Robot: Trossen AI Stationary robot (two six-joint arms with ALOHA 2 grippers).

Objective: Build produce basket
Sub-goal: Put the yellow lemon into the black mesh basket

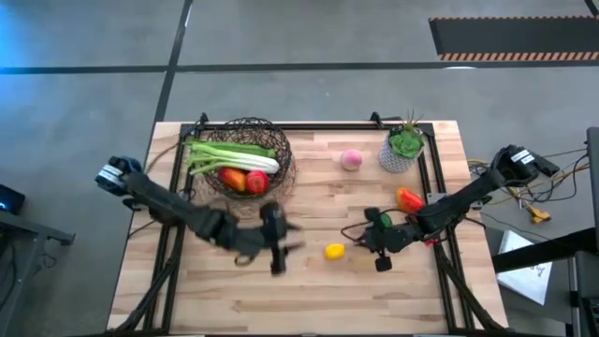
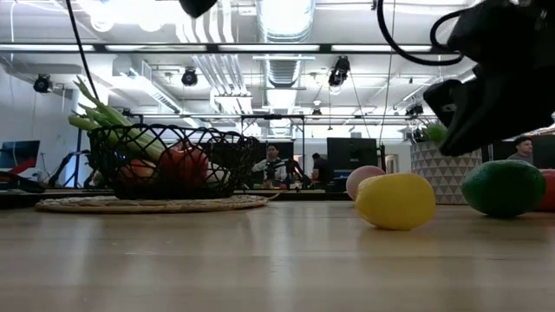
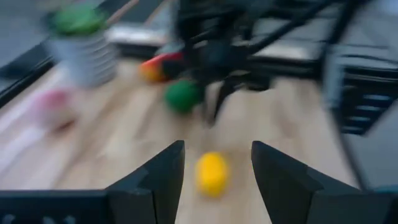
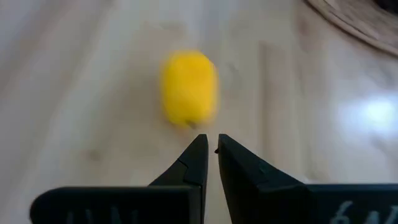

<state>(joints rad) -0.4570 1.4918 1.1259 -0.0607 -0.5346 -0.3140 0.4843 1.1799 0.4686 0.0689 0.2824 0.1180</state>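
The dark wire basket (image 1: pixel 241 154) stands on a round woven mat at the far left and holds pale green celery stalks (image 1: pixel 229 157), a red tomato (image 1: pixel 255 182) and an orange fruit (image 1: pixel 233 178). A yellow lemon (image 1: pixel 334 250) lies on the table between my two grippers. My left gripper (image 1: pixel 292 238) is open, left of the lemon (image 3: pixel 212 173), which lies ahead of its fingers. My right gripper (image 4: pixel 211 144) is shut and empty, right of the lemon (image 4: pixel 189 87). A green lime (image 2: pixel 503 188) lies by the right gripper. A pink peach (image 1: pixel 351 160) lies farther back.
A green plant in a white pot (image 1: pixel 404 147) stands at the far right. A red-orange fruit (image 1: pixel 409 198) lies near the table's right edge beside my right arm. Black frame bars run along the table's left, right and far edges. Bare wood (image 1: pixel 309 300) lies along the near edge.
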